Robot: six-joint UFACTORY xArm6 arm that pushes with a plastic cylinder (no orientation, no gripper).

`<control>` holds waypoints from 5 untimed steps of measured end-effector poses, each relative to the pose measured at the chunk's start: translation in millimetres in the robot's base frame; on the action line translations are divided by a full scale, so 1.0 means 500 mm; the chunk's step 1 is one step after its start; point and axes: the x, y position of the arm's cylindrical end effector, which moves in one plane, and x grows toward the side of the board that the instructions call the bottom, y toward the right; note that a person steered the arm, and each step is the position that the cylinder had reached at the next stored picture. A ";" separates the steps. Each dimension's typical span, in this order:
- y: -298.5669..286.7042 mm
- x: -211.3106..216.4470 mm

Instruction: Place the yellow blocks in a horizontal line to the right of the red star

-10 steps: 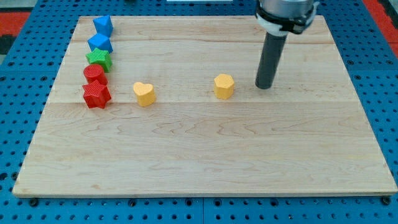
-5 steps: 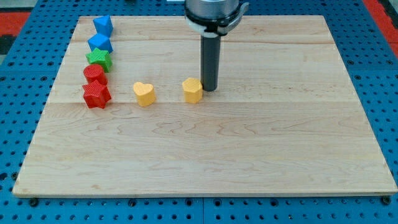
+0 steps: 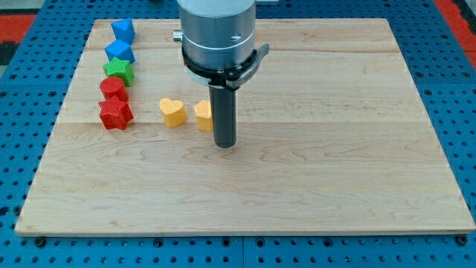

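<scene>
Taking the red star (image 3: 115,114) as the landmark, the yellow heart (image 3: 172,112) lies to its right and the second yellow block (image 3: 202,115) just right of the heart, all roughly level. The rod carries no gripper; its tip (image 3: 224,144) rests on the board against that block's right side, partly hiding it. The line looks essentially formed, with perhaps slight evening up left.

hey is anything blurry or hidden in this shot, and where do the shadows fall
Camera view: sharp throughout, even light, no glare. The rod covers part of the right yellow block; my tip casts a small shadow at its base. Yellow heart and red star show soft shadows.
</scene>
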 end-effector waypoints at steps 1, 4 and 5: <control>0.000 -0.021; 0.000 -0.035; 0.000 -0.057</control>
